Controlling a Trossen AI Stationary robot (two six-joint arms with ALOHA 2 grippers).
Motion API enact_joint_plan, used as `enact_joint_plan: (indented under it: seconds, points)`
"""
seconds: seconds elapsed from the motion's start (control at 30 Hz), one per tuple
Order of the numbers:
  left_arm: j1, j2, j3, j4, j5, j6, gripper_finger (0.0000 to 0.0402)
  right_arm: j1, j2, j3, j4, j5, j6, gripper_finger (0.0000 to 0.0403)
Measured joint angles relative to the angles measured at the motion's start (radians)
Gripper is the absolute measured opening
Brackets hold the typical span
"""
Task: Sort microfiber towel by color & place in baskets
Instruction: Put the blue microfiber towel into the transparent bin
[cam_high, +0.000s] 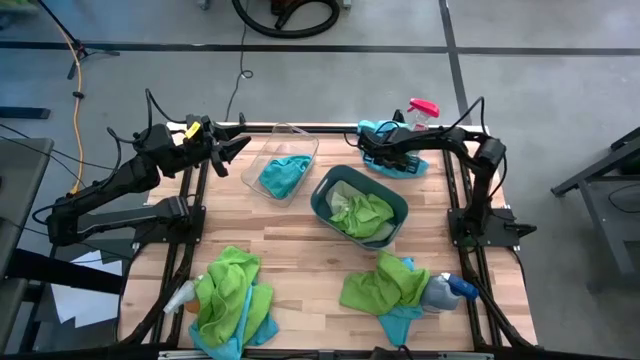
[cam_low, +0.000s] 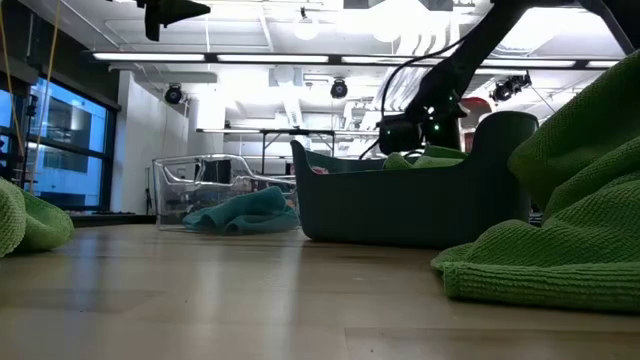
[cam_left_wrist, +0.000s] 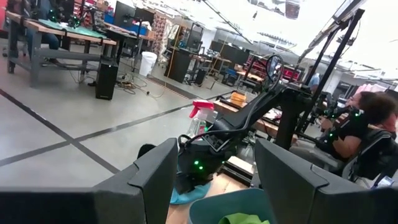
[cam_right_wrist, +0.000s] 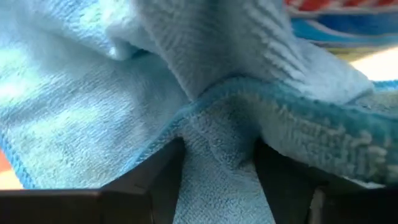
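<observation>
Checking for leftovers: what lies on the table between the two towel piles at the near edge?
Nothing: in the high view the wood between the left pile and the right pile is bare.

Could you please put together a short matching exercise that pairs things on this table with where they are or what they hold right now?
Things:
1. clear basket
2. dark teal basket
3. right claw
4. left claw

States:
A. holds lime green towels
B. open and empty, raised beside the clear basket
C. holds a turquoise towel
D. closing around a blue towel at the table's far right corner

Pairs: 1-C, 2-A, 3-D, 4-B
</observation>
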Motion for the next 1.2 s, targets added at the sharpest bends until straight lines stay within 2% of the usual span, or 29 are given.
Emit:
enact_joint_plan:
  seconds: [0.1, 0.23, 0.3, 0.53, 0.73, 1.0, 1.1, 1.2]
  points:
    - [0.000, 0.000, 0.000, 0.001, 0.000, -0.001, 0.0201, 0.000, 0.014, 0.004, 0.005, -0.007, -0.062, 0.0140]
    - [0.000, 0.000, 0.000, 0.001, 0.000, -0.010, 0.0201, 0.003, 0.015, 0.003, -0.012, -0.006, -0.140, 0.0034]
    - [0.000, 0.000, 0.000, 0.001, -0.001, -0.010, 0.0201, 0.008, 0.009, 0.002, -0.015, 0.002, -0.176, 0.0013]
    - [0.000, 0.000, 0.000, 0.001, -0.011, -0.010, 0.0201, 0.054, -0.073, -0.004, -0.030, 0.051, -0.274, 0.0005]
    - [0.000, 0.000, 0.000, 0.002, -0.025, 0.001, 0.0201, 0.122, -0.237, -0.003, 0.016, 0.103, -0.332, 0.0003]
    - [0.000, 0.020, 0.000, 0.118, -0.065, 0.052, 0.0201, 0.222, -0.502, -0.002, 0.260, 0.186, -0.504, 0.0001]
    - [0.000, 0.055, 0.000, 0.214, -0.065, 0.053, 0.0201, 0.246, -0.583, -0.002, 0.368, 0.177, -0.593, 0.0001]
    - [-0.001, 0.110, 0.003, 0.305, -0.061, 0.053, 0.0201, 0.269, -0.640, -0.001, 0.479, 0.107, -0.701, 0.0001]
